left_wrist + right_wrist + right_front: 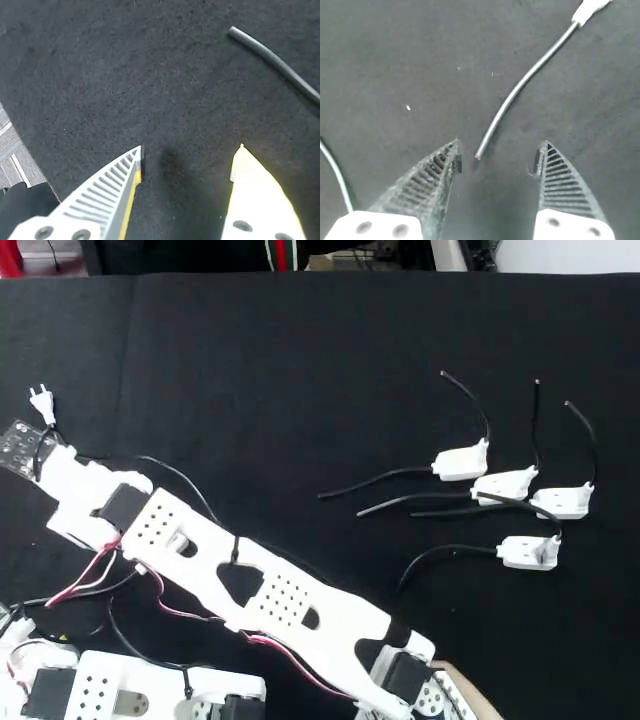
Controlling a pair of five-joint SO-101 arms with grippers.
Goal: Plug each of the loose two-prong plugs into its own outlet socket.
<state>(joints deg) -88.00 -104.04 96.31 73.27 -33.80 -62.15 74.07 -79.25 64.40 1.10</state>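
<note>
A small white two-prong plug [40,398] lies near the mat's far left edge, its short cable trailing toward me. My right arm stretches across the table to it, and my right gripper [20,445] stands open just short of the plug. In the right wrist view the grey cable [520,87] runs from the white plug body [590,7] to a bare end level with the open right gripper [501,150]. Several white sockets [505,483] with black cables lie at the right. My left gripper [190,150] is open over bare mat, holding nothing.
The other arm [130,690] sits folded at the front left with loose red and black wires beside it. A black cable end [275,60] lies beyond the left gripper. The mat's edge and floor [15,160] are close by there. The mat's middle [330,390] is bare.
</note>
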